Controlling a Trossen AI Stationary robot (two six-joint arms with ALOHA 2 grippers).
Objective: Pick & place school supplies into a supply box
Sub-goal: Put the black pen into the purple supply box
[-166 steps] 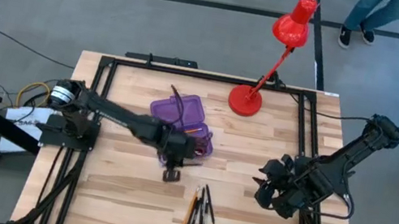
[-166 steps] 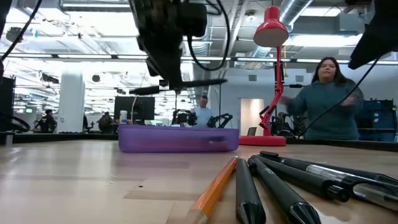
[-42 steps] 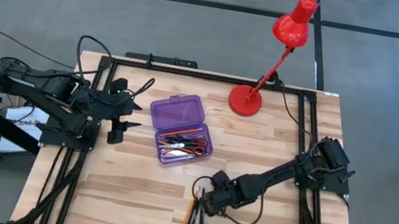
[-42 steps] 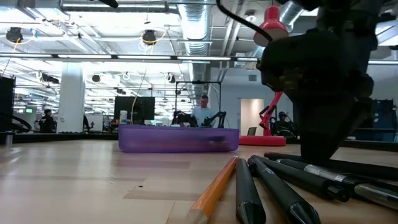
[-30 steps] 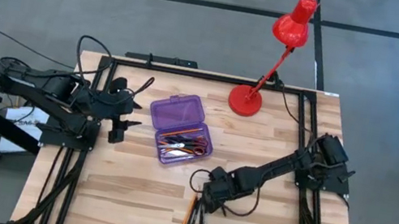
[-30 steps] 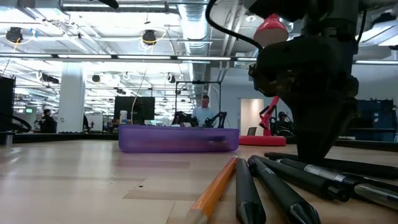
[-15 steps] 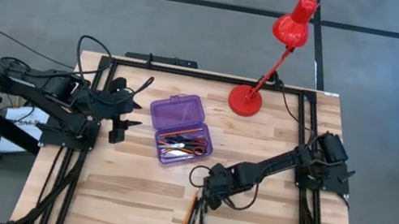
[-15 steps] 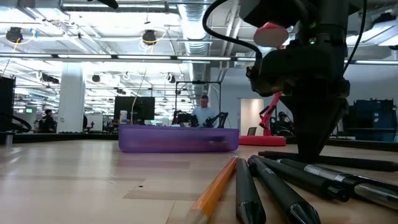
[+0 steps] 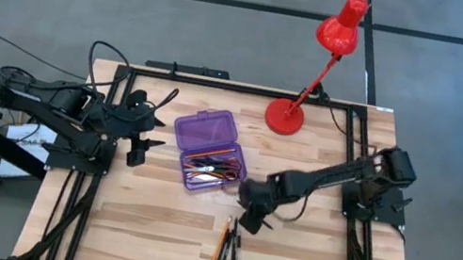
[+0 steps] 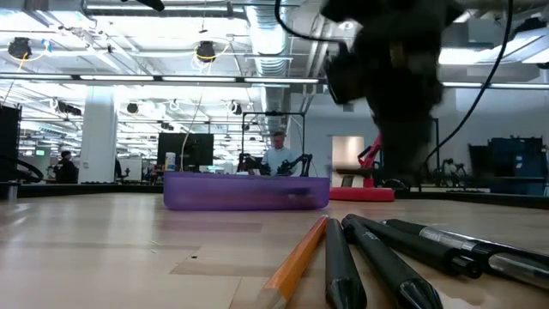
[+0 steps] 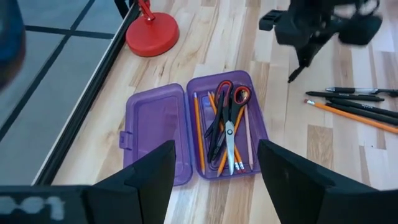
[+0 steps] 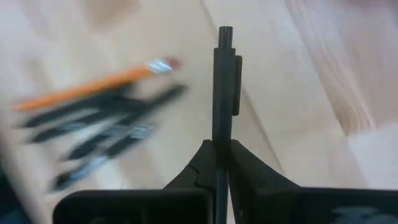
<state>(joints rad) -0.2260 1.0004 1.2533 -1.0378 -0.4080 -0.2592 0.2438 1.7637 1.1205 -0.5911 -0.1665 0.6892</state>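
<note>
We see two arms, both black or very dark grey, built of slim tubular links joined by bulkier rounded housings; the left arm (image 9: 72, 112) has a pale, silvery round cap near its base by the bench's left edge, and thin black cables loop off its wrist; the right arm (image 9: 337, 179) ends in a chunky block-like base at the bench's right edge; its fingers (image 12: 249, 171) are matt black, wedge-shaped, tapering to narrow tips; the left fingers (image 11: 298, 180) are broader, smooth dark blades; a blurred pale marking, perhaps lettering, sits on the left wrist housing.
</note>
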